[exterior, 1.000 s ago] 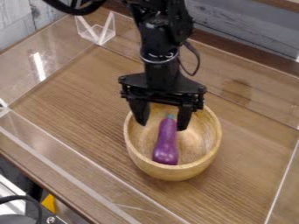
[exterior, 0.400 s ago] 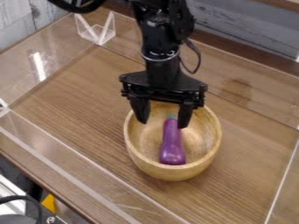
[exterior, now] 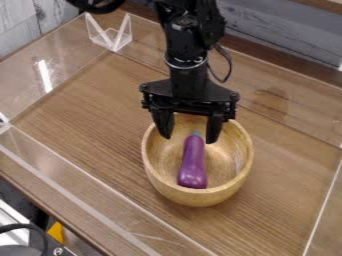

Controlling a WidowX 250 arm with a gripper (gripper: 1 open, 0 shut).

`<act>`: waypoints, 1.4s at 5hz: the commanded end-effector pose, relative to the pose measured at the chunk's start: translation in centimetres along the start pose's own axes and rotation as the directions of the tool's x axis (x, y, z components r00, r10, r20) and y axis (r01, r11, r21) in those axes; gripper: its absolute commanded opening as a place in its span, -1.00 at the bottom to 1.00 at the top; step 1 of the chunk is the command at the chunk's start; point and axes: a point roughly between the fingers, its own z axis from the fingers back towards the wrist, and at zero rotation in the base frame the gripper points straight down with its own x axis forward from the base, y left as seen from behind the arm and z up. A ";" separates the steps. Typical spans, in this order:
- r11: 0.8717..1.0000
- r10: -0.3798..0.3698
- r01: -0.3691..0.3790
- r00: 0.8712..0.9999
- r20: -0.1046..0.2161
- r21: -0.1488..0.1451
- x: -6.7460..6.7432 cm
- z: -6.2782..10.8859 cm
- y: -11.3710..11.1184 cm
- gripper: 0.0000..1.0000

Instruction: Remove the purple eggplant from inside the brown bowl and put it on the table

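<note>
The purple eggplant lies lengthwise inside the brown bowl, its fat end toward the front rim and its stem end pointing back under the gripper. My gripper points straight down over the bowl's far half, open, its two black fingers standing wide on either side of the eggplant's stem end. Nothing is held between them. The bowl rests on the table right of centre.
Low clear acrylic walls border the tabletop on all sides. A small clear stand sits at the back left corner. Bare wood lies left of the bowl and behind it.
The gripper has shifted slightly to the right over the bowl. The eggplant has turned a little, now lying straighter.
</note>
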 end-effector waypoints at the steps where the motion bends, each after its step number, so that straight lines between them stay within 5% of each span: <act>1: 1.000 0.007 -0.007 0.999 0.039 -0.003 0.7 -0.1 -0.1 1.00; 7: 0.999 0.041 -0.041 0.998 0.047 0.007 -0.9 -2.7 -0.8 1.00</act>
